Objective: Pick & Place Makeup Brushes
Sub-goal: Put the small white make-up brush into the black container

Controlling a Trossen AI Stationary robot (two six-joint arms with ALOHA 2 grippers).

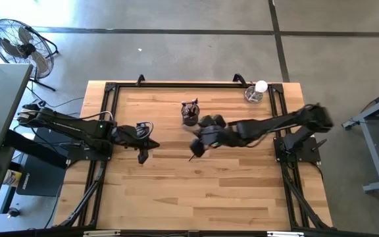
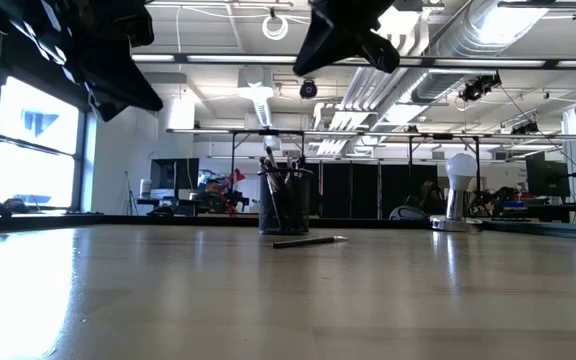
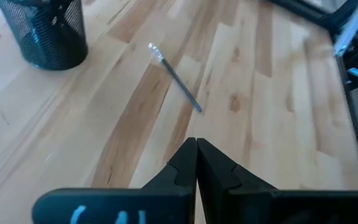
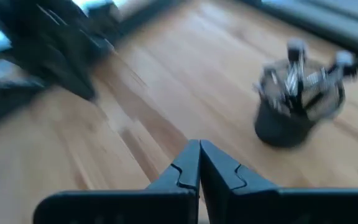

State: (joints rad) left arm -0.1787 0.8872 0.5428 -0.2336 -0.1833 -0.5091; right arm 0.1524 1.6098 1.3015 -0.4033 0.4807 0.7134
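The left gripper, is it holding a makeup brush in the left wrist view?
No, the left gripper is shut on nothing, and one makeup brush lies on the table ahead of it.

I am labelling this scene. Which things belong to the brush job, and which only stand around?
Job:
- loose makeup brush lying on the table
- brushes standing in the black mesh cup

Only around:
- glass with white ball
- floor fan

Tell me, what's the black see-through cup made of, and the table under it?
The black cylindrical cup looks like metal wire mesh with a matte finish: fine criss-cross holes show in its wall, though it could be plastic. The pale wooden table looks like smooth, sealed wood: long planks with grain lines and a soft shine.
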